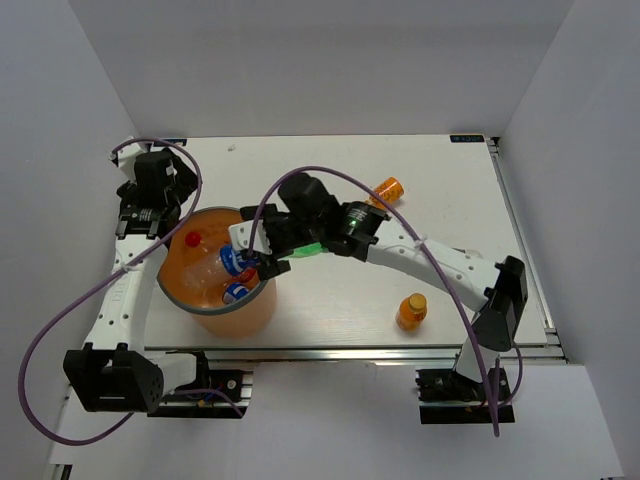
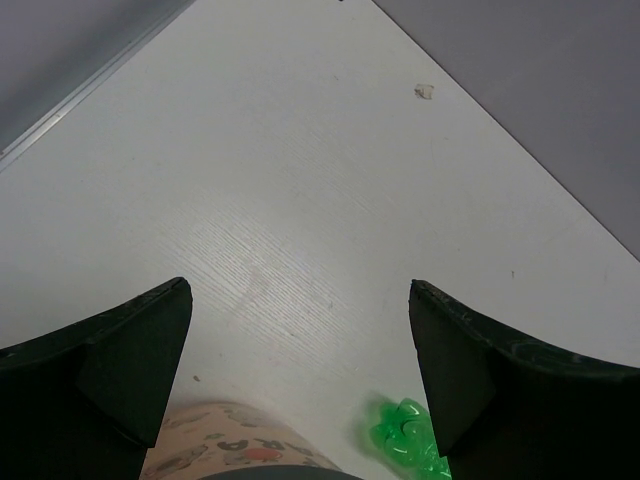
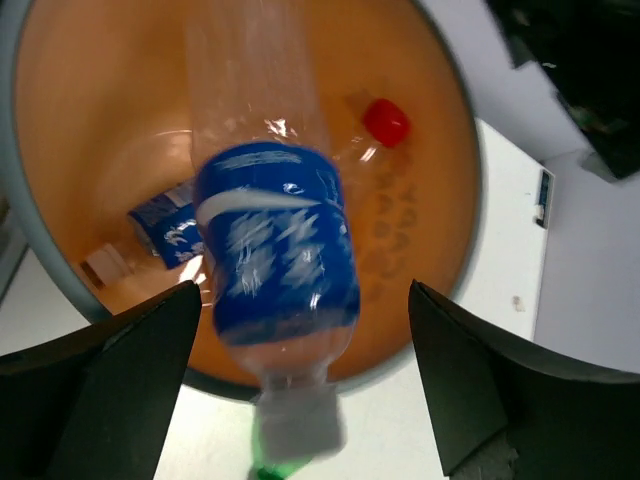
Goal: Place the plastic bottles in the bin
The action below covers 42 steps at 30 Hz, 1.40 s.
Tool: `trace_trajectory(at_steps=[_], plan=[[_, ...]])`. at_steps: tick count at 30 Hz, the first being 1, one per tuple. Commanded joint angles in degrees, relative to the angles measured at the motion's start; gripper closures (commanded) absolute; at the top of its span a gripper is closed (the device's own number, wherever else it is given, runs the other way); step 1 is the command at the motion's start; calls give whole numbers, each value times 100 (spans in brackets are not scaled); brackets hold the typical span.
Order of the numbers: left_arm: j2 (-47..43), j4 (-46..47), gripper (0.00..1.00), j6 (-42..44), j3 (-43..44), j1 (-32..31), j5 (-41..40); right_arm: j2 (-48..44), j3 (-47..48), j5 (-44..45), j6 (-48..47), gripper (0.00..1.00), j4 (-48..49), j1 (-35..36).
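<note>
Our right hand (image 3: 300, 310) spread wide over the bin (image 1: 172, 292).
Between its fingers (image 3: 120, 380) we see a blurred blue-label bottle (image 3: 275, 260), touching neither; a red-capped bottle (image 1: 193, 239) lies inside the bin. Our left hand (image 2: 300, 295) is spread too, just beyond the bin. Two orange bottles (image 1: 411, 311) (image 1: 388, 188) rest on the surface (image 1: 330, 310), right.

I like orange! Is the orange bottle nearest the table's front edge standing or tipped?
Standing: the squat orange plastic bottle has its cap on top.
</note>
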Motion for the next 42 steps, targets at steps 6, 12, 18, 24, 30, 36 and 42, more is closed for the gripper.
trace_trajectory(at_steps=[6,12,18,24,30,36,42], plan=[[-285,409,2,135,16,73,432,-278,80,242,136,11,525,102],[-364,891,2,293,-467,317,634,-1183,-1509,734,1322,11,2511,-170],[-338,1602,2,635,-906,986,1290,-2045,-3179,67,2966,11,3652,-1566],[-522,2070,2,1224,-1259,1154,2111,-2047,-4095,-557,3363,11,3928,-2446],[-830,2078,2,1286,-1399,1163,2682,-475,-3473,-830,3249,11,3611,-2605],[-1234,2263,2,1409,-1733,1154,2787,1442,-1697,-1392,3477,11,2943,-2588],[-1173,2272,2,1418,-1777,1154,2832,2295,-1257,-1271,3460,11,2891,-2394]])
